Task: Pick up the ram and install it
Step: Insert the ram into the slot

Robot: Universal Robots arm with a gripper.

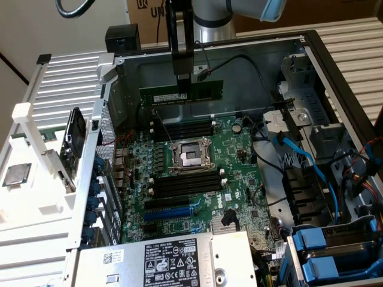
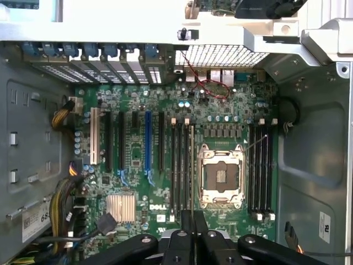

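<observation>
We're looking at the pincer (image 1: 183, 89) clamped on the ram (image 1: 160, 97), gripping it at the middle of its top edge, and the green stick hangs level inside the open computer case (image 1: 335, 78). It's held up over the bank of black memory slots (image 1: 182, 127) on the near side of the processor socket (image 1: 190, 155) (white label turned toward us), not seated in any slot. On the motherboard (image 1: 239, 179) we also spot a second bank of black slots (image 1: 185, 182) and the blue expansion slot (image 1: 170, 212). From the wrist, the dark fingers (image 2: 187, 232) stand close together above the board.
</observation>
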